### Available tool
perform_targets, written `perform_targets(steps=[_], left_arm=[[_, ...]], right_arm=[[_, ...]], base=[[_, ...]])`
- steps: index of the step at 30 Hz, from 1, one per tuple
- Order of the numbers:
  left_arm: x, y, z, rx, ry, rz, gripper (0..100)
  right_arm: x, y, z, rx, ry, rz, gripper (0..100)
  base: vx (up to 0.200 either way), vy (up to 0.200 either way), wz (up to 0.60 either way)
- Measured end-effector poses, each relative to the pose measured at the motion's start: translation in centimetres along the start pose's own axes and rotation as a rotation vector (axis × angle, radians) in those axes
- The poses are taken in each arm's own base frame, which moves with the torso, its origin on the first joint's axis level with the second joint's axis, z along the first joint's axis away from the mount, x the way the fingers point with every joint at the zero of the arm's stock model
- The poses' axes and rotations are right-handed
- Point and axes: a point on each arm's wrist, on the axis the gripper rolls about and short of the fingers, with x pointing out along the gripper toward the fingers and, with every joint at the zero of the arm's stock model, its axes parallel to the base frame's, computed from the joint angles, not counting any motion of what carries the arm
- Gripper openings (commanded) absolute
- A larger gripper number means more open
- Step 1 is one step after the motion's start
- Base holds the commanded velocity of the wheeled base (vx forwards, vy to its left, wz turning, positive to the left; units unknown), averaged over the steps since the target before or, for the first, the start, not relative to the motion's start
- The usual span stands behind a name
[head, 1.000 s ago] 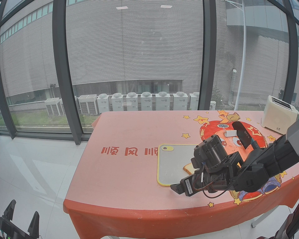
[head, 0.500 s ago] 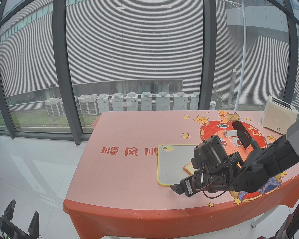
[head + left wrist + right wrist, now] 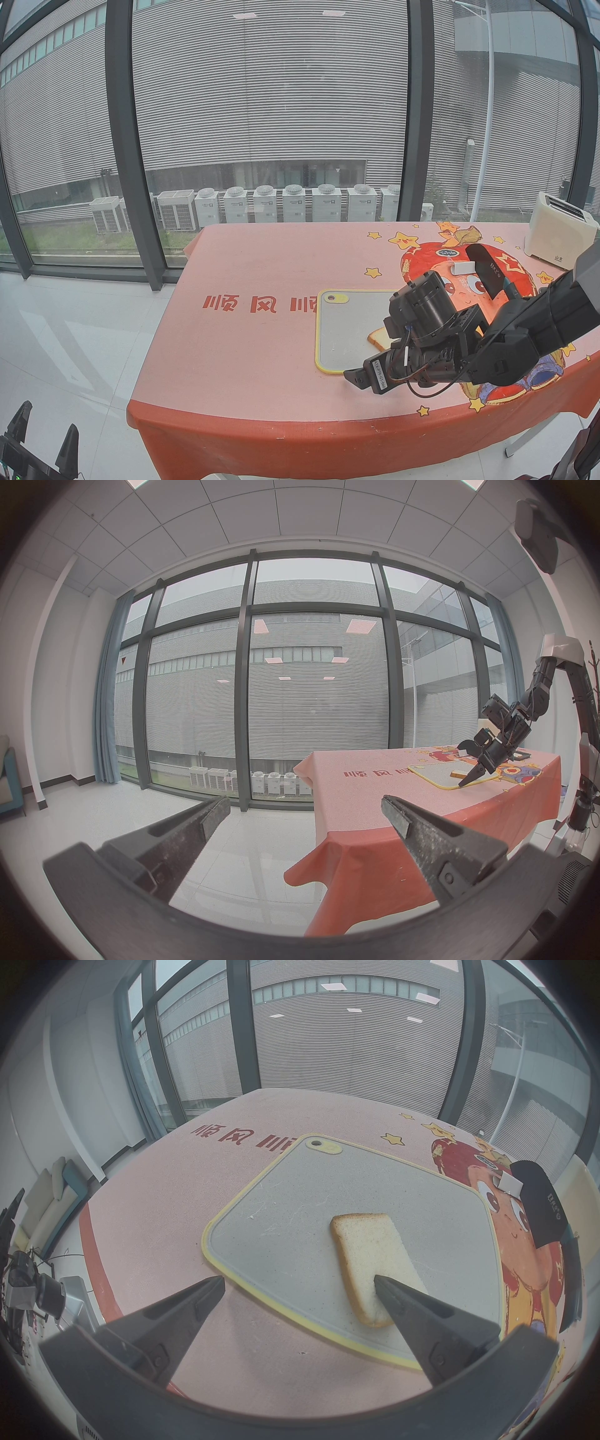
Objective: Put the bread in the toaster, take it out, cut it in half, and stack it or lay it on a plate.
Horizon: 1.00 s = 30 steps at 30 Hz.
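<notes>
1. The bread point(image 3: 372, 1260) is one pale slice with a tan crust. It lies flat.
2. It sits on the grey cutting board point(image 3: 281, 1222), which has a yellow rim. The slice is on the part of the board nearer the robot, toward the right side.
3. The right gripper point(image 3: 297, 1282) hangs over the near rim of the board with its two fingers wide apart and nothing in them. One finger is over the near end of the bread. I cannot tell if it touches the slice.
4. The left gripper point(image 3: 304, 802) is low down, off the left end of the table and well apart from it. Its fingers are apart too, and they hold nothing.
5. The cream toaster point(image 3: 558, 231) stands at the far right of the table point(image 3: 250, 362), well apart from the bread.
6. A black thing point(image 3: 540, 1207) with a white tag lies just to the right of the board.
7. The table has a pink and orange cloth with red letters, stars and a cartoon face.
8. Big windows point(image 3: 269, 125) stand behind the table, and the floor point(image 3: 75, 350) is shiny and white.
9. The board's near rim is close to the table's front edge. Bare cloth lies to the left of the board.
</notes>
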Motion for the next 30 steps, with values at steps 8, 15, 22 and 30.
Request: perform_targets(steps=[8, 15, 22, 30], left_arm=[[0.00, 0.00, 0.00, 0.000, 0.000, 0.000, 100], [0.00, 0.00, 0.00, 0.000, 0.000, 0.000, 100], [0.00, 0.00, 0.00, 0.000, 0.000, 0.000, 100], [0.00, 0.00, 0.00, 0.000, 0.000, 0.000, 100]], right_arm=[[-0.14, -0.17, 0.11, 0.003, -0.006, -0.006, 0], [-0.27, 0.00, 0.00, -0.007, -0.008, -0.015, 0], [-0.45, 0.07, -0.02, -0.009, -0.012, -0.025, 0], [-0.51, 0.07, 0.03, -0.009, -0.016, -0.026, 0]], base=[[0.000, 0.000, 0.00], [0.000, 0.000, 0.00], [0.000, 0.000, 0.00], [0.000, 0.000, 0.00]])
